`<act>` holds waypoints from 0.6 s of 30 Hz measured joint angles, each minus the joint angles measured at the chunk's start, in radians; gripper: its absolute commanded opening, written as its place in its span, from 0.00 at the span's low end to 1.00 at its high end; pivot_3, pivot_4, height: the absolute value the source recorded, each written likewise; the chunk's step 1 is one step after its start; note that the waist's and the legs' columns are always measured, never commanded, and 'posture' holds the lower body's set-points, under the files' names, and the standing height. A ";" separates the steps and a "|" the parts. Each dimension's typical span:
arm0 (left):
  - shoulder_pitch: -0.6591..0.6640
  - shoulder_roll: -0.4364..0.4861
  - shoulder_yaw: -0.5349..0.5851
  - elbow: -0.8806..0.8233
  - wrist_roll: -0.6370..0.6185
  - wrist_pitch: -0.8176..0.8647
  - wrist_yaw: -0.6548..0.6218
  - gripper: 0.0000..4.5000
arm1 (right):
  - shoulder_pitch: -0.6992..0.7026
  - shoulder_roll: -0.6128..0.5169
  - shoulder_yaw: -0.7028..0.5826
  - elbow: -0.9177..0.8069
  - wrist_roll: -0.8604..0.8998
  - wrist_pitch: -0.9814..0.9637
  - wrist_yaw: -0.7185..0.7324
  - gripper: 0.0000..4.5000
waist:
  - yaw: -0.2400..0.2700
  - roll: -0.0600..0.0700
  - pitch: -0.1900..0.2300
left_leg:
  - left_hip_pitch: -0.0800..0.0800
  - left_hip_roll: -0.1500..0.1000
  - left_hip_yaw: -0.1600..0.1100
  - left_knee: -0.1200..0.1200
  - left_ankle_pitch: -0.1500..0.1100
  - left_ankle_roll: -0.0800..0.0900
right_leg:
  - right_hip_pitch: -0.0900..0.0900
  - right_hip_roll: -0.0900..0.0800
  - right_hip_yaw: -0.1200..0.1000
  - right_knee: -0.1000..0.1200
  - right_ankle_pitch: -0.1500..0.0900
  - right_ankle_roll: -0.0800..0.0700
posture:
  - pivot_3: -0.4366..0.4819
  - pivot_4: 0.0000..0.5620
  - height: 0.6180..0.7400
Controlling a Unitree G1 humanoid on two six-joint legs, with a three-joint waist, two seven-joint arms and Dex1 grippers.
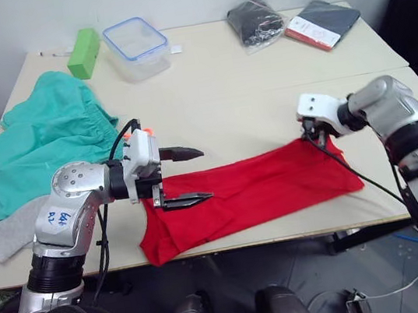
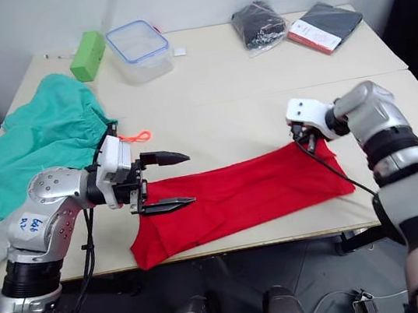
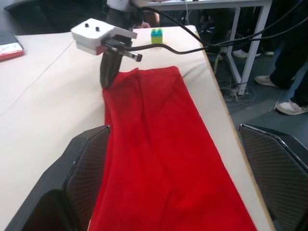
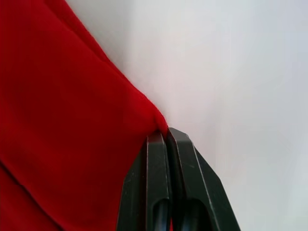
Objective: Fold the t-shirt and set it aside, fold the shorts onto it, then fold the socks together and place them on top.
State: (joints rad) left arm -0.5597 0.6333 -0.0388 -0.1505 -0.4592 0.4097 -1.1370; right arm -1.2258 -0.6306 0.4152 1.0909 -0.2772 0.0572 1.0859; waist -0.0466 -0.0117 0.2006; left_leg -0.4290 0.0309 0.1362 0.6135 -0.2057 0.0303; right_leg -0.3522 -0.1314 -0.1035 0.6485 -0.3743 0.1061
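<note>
The red t-shirt (image 1: 253,189) lies as a long folded strip along the table's front edge. My left gripper (image 1: 196,176) hovers open just above the strip's left end, one finger over the cloth and one over bare table behind it. My right gripper (image 1: 313,139) is shut on the t-shirt's far right corner; the right wrist view shows red cloth (image 4: 72,120) pinched at its fingertips (image 4: 166,139). The teal shorts (image 1: 42,142) lie crumpled at the table's left. A grey sock (image 1: 8,234) rests at the front left edge beside them.
A clear lidded container (image 1: 138,47) and a green block (image 1: 82,43) stand at the back left. A black bagged cloth (image 1: 253,22) and a dark notebook (image 1: 323,23) lie at the back right. A small toy brick (image 3: 156,36) sits near the table's right edge.
</note>
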 measured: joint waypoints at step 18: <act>0.036 0.031 0.018 0.005 0.051 -0.025 0.085 1.00 | -0.125 0.174 0.045 0.271 -0.224 -0.277 -0.513 0.01 | -0.009 0.001 0.001 | -0.009 -0.002 -0.001 0.002 0.004 0.002 | -0.009 0.001 0.000 0.011 0.000 0.000 | 0.48 0.27 1.00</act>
State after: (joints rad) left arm -0.5232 0.6642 -0.0204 -0.1452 -0.4086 0.3849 -1.0524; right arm -1.3511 -0.4568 0.4604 1.3617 -0.5014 -0.2199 0.5732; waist -0.0559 -0.0107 0.2017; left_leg -0.4378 0.0293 0.1357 0.6153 -0.2018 0.0319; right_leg -0.3611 -0.1304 -0.1031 0.6593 -0.3742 0.1062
